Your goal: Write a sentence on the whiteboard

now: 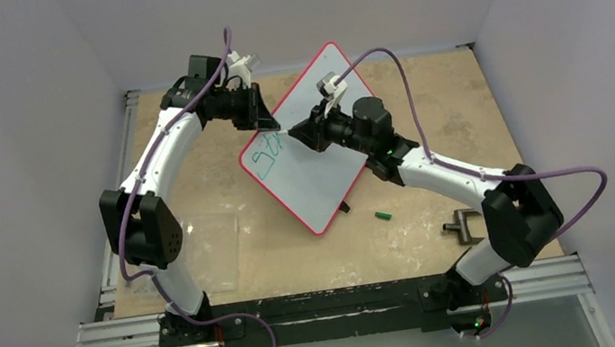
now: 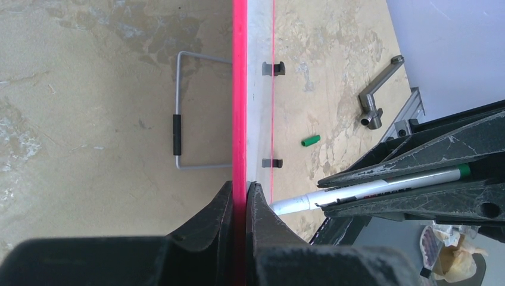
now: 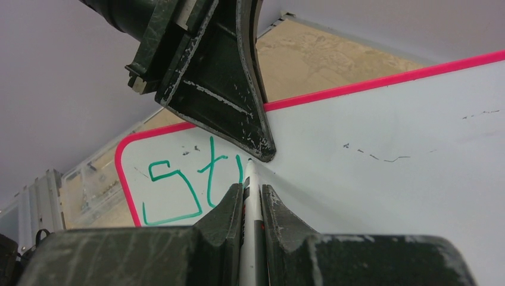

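Currently the whiteboard [image 1: 321,167] lies diagonally across the middle of the top view, its red rim running from the upper centre down to the lower centre. The left gripper [image 1: 270,124] is closed on the rim at the board's upper left edge. In the left wrist view both fingers [image 2: 220,214] press the red edge between them. The right gripper [image 1: 298,131] is closed on a white marker [image 3: 252,205], and the tip touches the white surface just under the left gripper's finger. The sentence [image 3: 178,185] is only begun: green letters "St" and one more stroke stand in the board's corner, at the lower left of the right wrist view. A green cap [image 1: 383,214] lies on the table [image 1: 421,103] near the board's lower edge, not touching it.
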Controlling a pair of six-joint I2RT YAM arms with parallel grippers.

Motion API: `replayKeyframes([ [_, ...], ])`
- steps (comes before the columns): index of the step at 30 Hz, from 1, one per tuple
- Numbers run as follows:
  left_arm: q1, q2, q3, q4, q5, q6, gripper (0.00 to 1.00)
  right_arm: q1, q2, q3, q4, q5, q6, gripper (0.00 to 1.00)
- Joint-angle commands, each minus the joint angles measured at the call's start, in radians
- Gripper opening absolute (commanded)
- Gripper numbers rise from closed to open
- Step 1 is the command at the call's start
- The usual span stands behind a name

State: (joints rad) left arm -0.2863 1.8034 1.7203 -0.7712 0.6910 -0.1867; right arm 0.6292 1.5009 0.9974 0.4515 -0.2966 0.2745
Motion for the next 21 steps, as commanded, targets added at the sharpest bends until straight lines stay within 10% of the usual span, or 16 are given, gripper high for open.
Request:
replayKeyframes([
  [1, -0.031, -0.012, -0.011, -0.061, -0.055, 0.092, 0.00, 0.005, 0.022, 0.050, -0.014, 0.046, -0.014, 0.00],
  [21, -0.031, -0.018, -0.010, -0.060, -0.051, 0.088, 0.00, 0.004, -0.135, -0.030, -0.054, 0.100, -0.027, 0.00],
])
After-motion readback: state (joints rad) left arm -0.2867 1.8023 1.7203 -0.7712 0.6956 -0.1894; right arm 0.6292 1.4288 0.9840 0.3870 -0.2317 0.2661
